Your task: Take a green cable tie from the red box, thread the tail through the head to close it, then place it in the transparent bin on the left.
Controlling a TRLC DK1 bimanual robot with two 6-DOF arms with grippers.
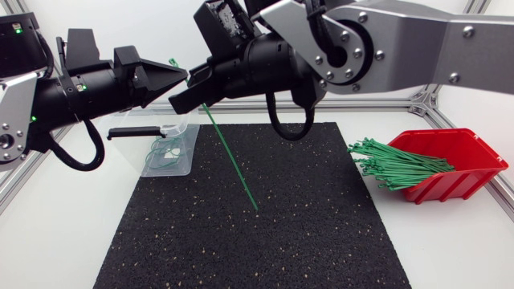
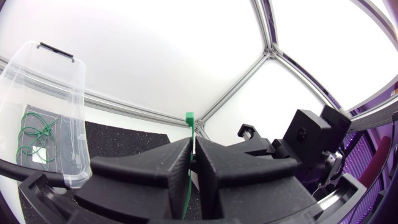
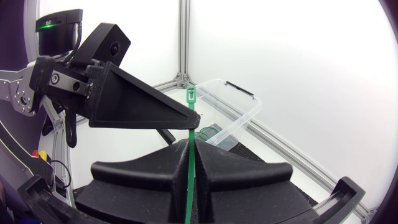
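Left gripper point(image 2: 193, 155) and right gripper point(image 3: 191, 155) both clamped on green cable tie point(image 1: 229, 152), left nr the head point(image 3: 191, 93), right just below. Tail point(image 1: 253, 202) slants down over black mat point(image 1: 321, 225). I'd regrip lower w/ right, curl tail up, keep head steady. Transparent bin point(image 1: 173, 152) near; red box point(image 1: 462, 164) well apart on white tabletop point(image 1: 64, 241)

Black rubber mat point(image 1: 257, 241), flecked with pale specks, lies flat on the white desk point(image 1: 56, 249) and covers its middle. Desk surface shows past the mat on both sides. Aluminium frame rail point(image 1: 385, 105) runs along the desk's far edge.
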